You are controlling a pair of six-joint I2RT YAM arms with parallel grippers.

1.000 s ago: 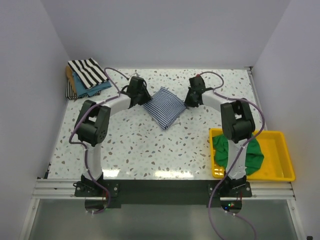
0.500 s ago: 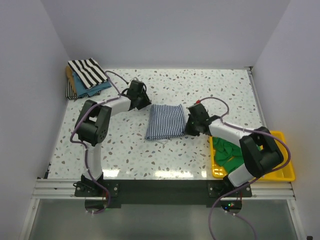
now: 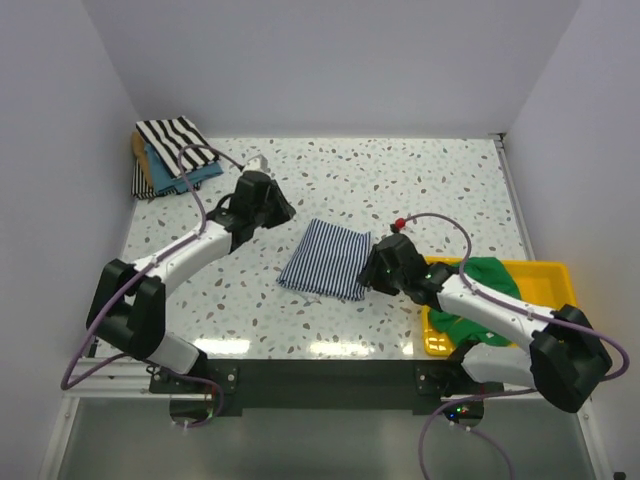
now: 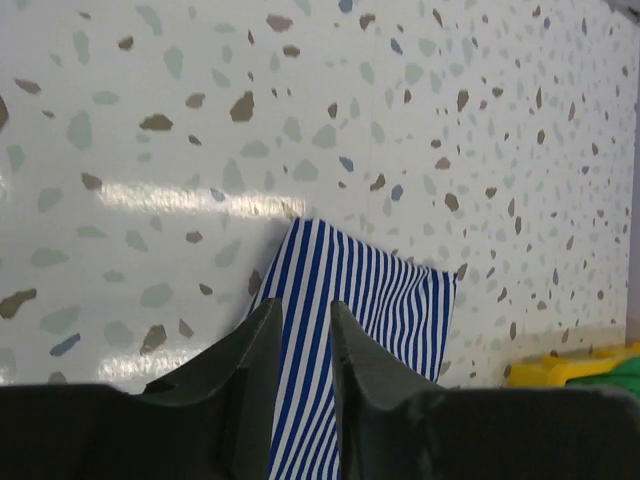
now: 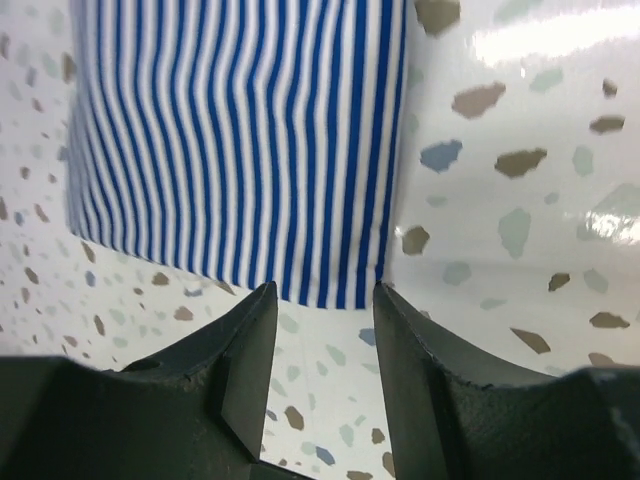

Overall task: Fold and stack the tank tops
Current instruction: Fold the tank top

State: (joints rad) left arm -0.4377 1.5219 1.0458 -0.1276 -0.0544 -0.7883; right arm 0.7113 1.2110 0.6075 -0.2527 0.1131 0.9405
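Table [image 3: 330,180]: blue-striped top [image 3: 326,258] lies folded flat mid-table, the stack [image 3: 172,152] sits in the far-left corner, the green top [image 3: 490,275] in the yellow tray [image 3: 560,275]. My left claw [image 4: 303,310] is narrowly apart and empty. My right claw [image 5: 325,295] is half open and empty at the top's edge. Fold looks done, I think; next I grip it and carry it onto the stack.

Blue-and-white striped tank top [image 3: 325,258], green tank top [image 3: 495,274], yellow tray [image 3: 556,272], black-and-white striped top [image 3: 173,142], speckled table [image 3: 440,190]
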